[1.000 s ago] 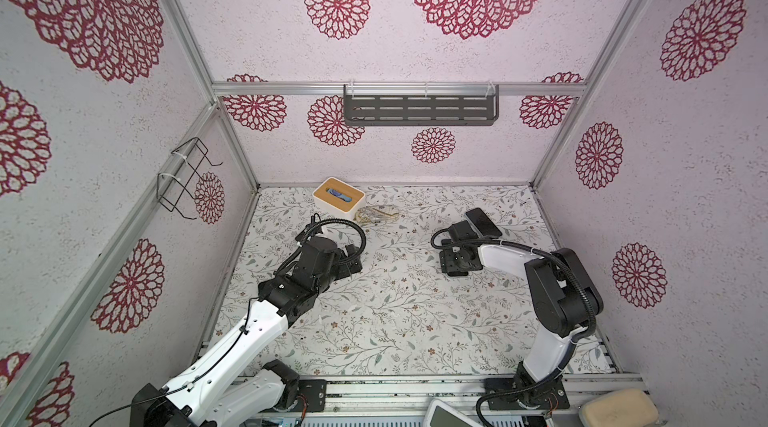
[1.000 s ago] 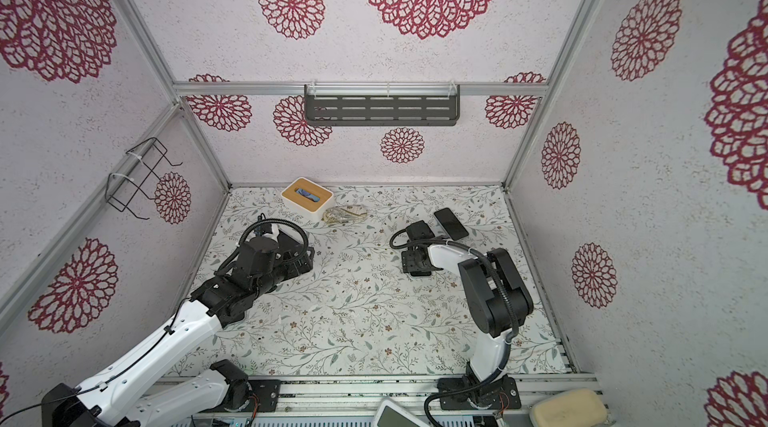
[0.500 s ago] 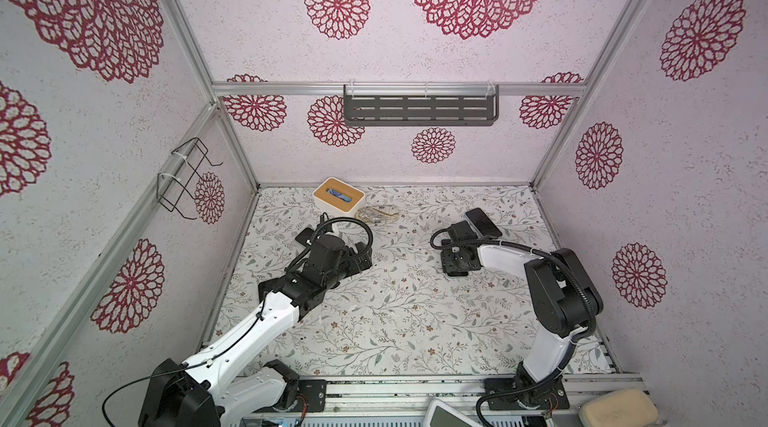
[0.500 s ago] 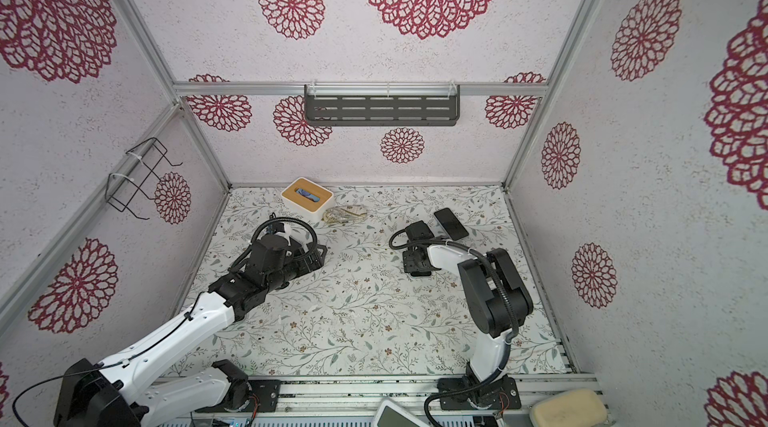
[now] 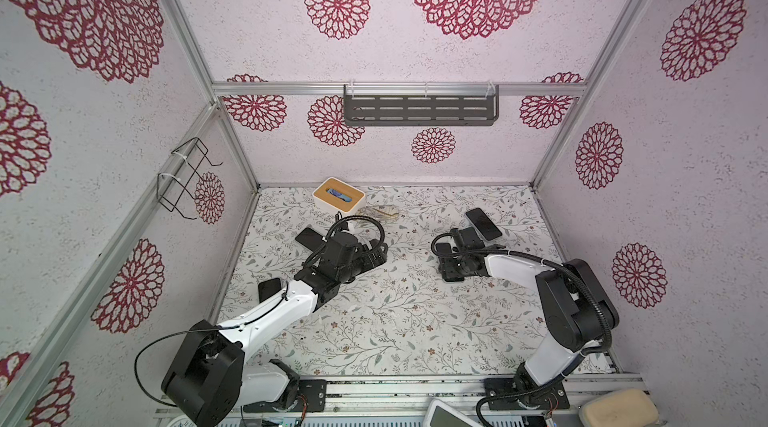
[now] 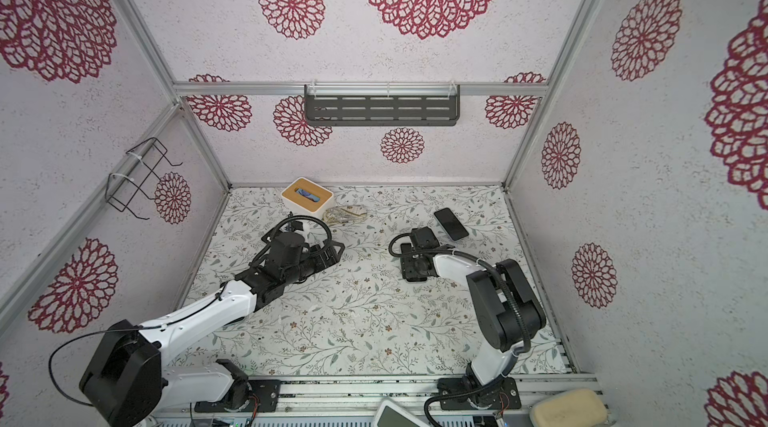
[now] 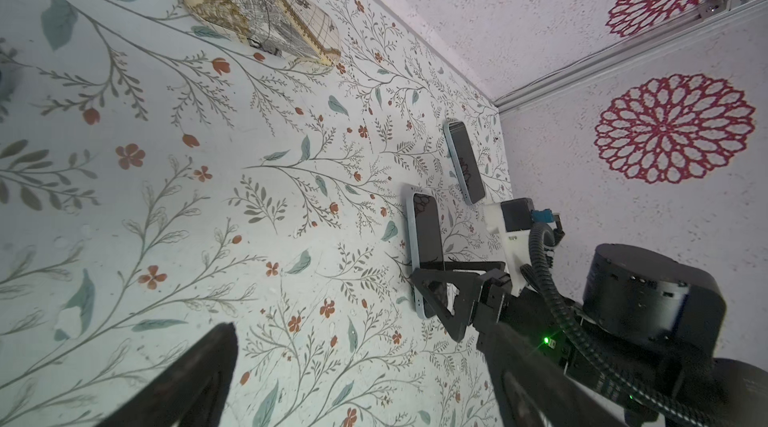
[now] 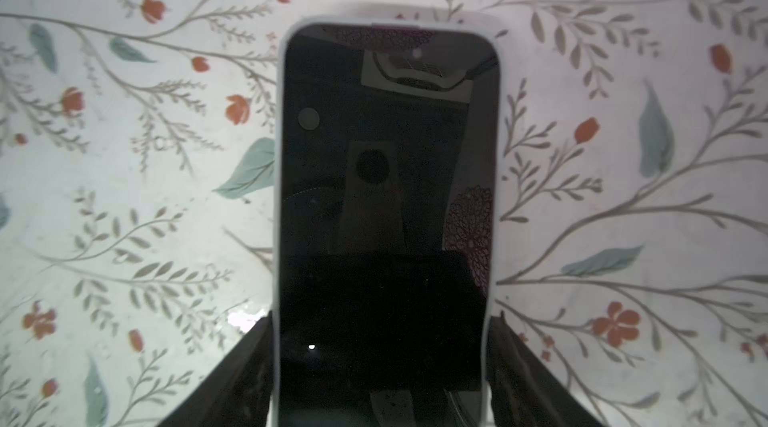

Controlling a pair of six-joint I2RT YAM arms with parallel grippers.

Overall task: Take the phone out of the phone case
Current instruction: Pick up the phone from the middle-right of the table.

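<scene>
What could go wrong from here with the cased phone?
1. The right end effector grips the cased phone by the case's sides, so phone and case may lift together.
2. The left end effector hangs open, well away; nothing braces the case.
3. A second phone lies nearby and could get knocked.

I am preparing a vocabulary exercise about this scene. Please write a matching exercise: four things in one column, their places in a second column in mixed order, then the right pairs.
1 box
2 shelf
3 wire rack
4 cased phone

A gripped by the right end effector
B on the back wall
C on the left wall
D on the table, near the back wall

Pairs: 1-D, 2-B, 3-C, 4-A
</scene>
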